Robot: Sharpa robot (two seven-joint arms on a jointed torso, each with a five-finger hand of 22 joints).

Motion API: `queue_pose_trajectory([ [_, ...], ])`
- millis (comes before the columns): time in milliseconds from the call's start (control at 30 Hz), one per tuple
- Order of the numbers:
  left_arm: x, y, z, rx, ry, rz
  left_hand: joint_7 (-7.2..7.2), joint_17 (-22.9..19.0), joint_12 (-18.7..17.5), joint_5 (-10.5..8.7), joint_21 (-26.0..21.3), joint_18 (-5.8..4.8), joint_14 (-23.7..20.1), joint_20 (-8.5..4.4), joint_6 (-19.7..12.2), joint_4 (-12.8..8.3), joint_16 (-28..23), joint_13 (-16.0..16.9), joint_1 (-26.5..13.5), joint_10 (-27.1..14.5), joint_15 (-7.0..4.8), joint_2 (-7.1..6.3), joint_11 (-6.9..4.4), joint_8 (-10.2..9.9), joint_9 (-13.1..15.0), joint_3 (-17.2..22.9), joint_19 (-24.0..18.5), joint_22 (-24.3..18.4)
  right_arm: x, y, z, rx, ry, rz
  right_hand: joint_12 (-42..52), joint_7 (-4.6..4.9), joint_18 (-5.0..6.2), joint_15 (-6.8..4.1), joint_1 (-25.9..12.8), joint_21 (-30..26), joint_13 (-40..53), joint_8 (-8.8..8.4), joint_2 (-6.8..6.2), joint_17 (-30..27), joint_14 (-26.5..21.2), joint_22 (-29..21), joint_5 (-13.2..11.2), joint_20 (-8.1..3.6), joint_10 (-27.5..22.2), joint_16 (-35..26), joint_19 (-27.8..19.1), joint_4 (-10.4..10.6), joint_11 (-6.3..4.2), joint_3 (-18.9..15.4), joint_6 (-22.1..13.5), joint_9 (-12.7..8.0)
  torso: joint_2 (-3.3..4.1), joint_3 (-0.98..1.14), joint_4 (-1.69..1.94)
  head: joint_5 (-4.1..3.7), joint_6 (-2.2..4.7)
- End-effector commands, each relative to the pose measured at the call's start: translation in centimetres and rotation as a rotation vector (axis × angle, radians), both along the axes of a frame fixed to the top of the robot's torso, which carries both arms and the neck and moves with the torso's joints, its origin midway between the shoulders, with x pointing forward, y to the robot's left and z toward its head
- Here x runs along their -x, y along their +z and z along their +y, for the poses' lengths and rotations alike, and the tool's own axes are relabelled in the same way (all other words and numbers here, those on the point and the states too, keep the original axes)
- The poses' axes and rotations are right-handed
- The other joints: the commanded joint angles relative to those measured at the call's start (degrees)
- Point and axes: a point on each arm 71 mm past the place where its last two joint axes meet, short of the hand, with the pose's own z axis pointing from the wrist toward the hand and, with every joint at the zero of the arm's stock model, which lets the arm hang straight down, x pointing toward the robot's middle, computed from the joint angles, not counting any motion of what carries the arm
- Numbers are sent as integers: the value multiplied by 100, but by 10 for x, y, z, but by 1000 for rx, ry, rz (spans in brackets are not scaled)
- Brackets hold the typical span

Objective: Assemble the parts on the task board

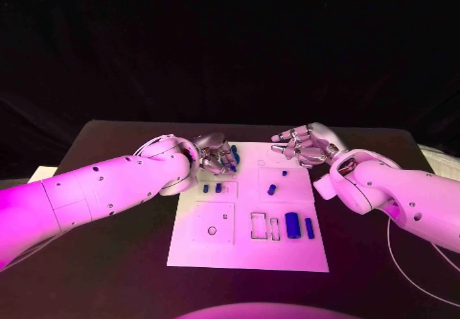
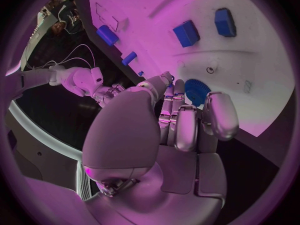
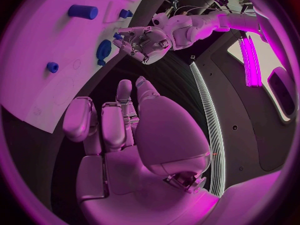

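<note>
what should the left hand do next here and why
Probably close the left hand on the blue gear and lift it. Its fingertips sit right at the gear, near the far edge of the board, but a grip isn't clear. The right hand hovers over the far right corner, fingers apart, holding nothing, so it's out of the way.

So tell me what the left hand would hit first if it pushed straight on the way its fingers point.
Probably the round blue toothed part lying on the white task board, just beyond the left hand; depth is unclear.
</note>
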Motion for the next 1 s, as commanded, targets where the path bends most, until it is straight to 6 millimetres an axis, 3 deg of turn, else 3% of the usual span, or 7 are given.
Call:
queue_pose_trajectory([
  [33, 0, 2, 5, 98, 39, 55, 13, -12, -25, -16, 6, -39, 202, -7, 25, -5, -35, -1, -43, 30, 10, 33, 0, -20, 1, 30, 100, 303, 1, -2, 2, -3, 17, 9, -30, 32, 33, 24, -31, -39, -1, 19, 22, 3, 120, -1, -22, -13, 3, -16, -41, 15, 2, -6, -21, 6, 1, 7, 6, 20, -5],
  [167, 1, 2, 15, 108, 56, 92, 13, -20, -32, -15, -1, -37, 200, -7, 24, -30, -37, -1, -31, 32, 9, 36, 0, -25, -3, 43, 97, 302, 1, -2, 1, -2, 16, 10, -30, 32, 33, 24, -31, -39, -1, 19, 22, 3, 120, -1, -22, -13, 3, -16, -41, 15, 2, -6, -21, 6, 0, 13, 6, 28, 3],
  [500, -1, 1, 37, 17, 58, 48, 13, -7, -37, -17, 19, -41, 202, -6, 27, -51, -28, 0, -26, 36, 10, 29, 1, -26, -6, 48, 99, 315, 1, -3, -1, 1, 8, 15, -30, 32, 33, 24, -31, -39, -1, 19, 22, 3, 120, -1, -22, -13, 3, -16, -41, 15, 2, -6, -21, 6, 2, 0, 5, 36, 23],
  [1000, 1, -2, 40, -117, 25, 30, -1, -7, -60, -74, -15, -34, 201, -1, 47, -42, -16, 4, -128, 53, 13, 12, 0, -29, -18, 15, 83, 307, 1, -3, -1, 1, 10, 18, -19, 31, 32, 24, -42, -38, 2, 19, 33, 9, 123, 3, -28, -12, 9, -15, -37, 23, 3, -7, -21, 6, 2, -5, -3, 71, 7],
])
